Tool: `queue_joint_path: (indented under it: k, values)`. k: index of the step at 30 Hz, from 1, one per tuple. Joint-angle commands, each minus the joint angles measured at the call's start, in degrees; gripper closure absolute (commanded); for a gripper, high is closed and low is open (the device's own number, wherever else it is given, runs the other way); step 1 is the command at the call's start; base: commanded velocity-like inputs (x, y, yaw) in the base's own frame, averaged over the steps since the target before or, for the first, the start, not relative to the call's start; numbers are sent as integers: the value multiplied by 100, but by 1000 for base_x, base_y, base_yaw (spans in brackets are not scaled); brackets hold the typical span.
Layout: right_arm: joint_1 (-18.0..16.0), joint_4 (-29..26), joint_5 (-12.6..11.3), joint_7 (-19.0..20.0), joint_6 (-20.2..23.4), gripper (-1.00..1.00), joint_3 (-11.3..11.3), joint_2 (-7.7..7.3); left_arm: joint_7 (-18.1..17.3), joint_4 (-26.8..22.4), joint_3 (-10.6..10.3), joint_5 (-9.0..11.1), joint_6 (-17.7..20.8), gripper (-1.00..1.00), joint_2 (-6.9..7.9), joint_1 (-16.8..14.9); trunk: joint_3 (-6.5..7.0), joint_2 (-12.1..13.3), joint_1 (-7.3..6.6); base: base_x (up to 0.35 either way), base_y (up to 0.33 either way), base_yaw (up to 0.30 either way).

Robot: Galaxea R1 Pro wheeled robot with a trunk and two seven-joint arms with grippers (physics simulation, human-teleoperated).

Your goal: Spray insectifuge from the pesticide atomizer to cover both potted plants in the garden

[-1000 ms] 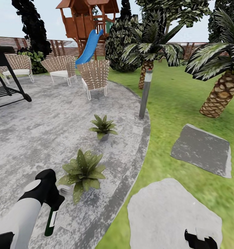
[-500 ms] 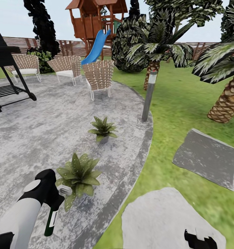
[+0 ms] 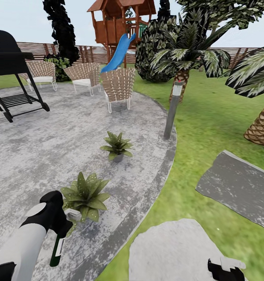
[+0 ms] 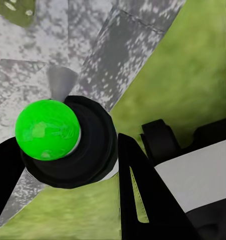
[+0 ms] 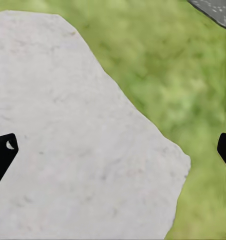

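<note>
left gripper [image 3: 61,228] clamped on pesticide atomizer [image 3: 57,248] beside near potted plant [image 3: 84,194] | wicker chair [image 3: 118,86], lamp post [image 3: 173,109] beyond | right gripper [image 5: 113,150] fingers apart, probably empty, cut off

Garden patio and lawn under a pale sky.
Round grey paved patio [image 3: 50,148] with three woven chairs [image 3: 118,85], a black grill [image 3: 11,62] and a bollard light [image 3: 173,109]; lawn [image 3: 210,117] with stepping stones [image 3: 237,187], palms [image 3: 186,50], wooden playhouse with blue slide [image 3: 118,52], slatted fence [image 3: 34,48].
</note>
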Motion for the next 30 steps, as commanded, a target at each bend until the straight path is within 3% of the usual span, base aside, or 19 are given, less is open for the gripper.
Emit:
queue_joint_path:
  k: [1,6,17,25,28,30]
  values:
    - [-8,14,60,-17,-33,-100,-41,0,-57,-6,15,-56,54,100,-4,-4,-5,-2,-1,0,-268,1]
    - [-8,14,60,-17,-32,-100,-41,6,-57,-6,41,-56,56,100,-4,-4,-5,-2,-1,0,-268,51]
    - [-8,14,60,-17,-30,-100,-41,16,-66,-6,54,-47,63,100,0,-3,-5,-2,-1,5,-269,262]
    - [-8,14,60,-17,-28,-100,-41,10,-63,-6,51,-44,63,100,16,-4,-5,-2,-1,218,-152,269]
    - [-8,14,60,-17,-28,-100,-41,5,-59,-6,316,-39,59,100,14,-4,-5,-2,-1,104,-11,85]
    - [-8,14,60,-11,-28,-100,-41,-5,-51,-6,610,-39,52,100,14,-3,-5,-2,-1,22,-2,18]
